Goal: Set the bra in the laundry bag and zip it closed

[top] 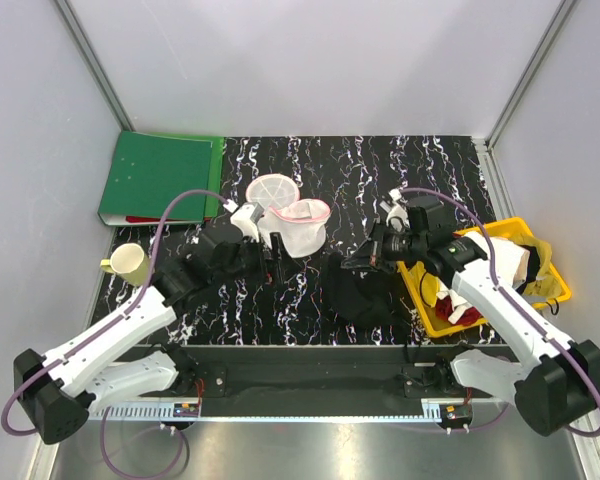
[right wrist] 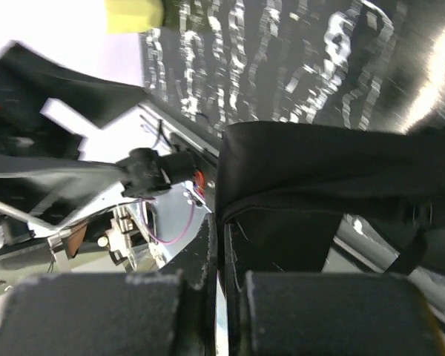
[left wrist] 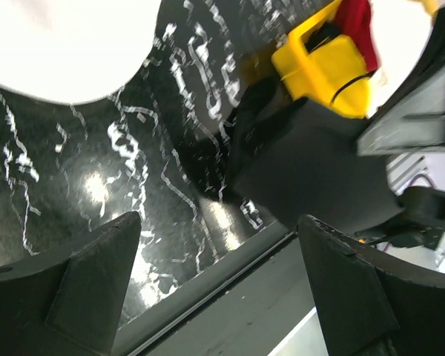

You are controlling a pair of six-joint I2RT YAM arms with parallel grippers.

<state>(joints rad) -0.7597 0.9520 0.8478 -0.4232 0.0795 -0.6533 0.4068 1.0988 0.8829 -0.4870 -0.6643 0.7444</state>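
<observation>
A black table (top: 380, 170) veined with white stands between pale grey walls. A green folder (top: 158, 178) lies at the far left, with a cream cup (top: 130, 265) nearer and a yellow basket (top: 425, 300) of clothes at the right. The bra (top: 362, 292), limp black cloth, droops right of centre. Your right gripper (top: 352, 262) has its jaws pinched shut on the bra's edge. Your left gripper (top: 276, 262) is spread wide and empty, just beside the laundry bag (top: 298, 232), a white mesh drum with a pink rim.

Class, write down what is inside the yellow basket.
In the yellow basket lie white cloth and red cloth. The right arm crosses above it, hiding part of the contents.
</observation>
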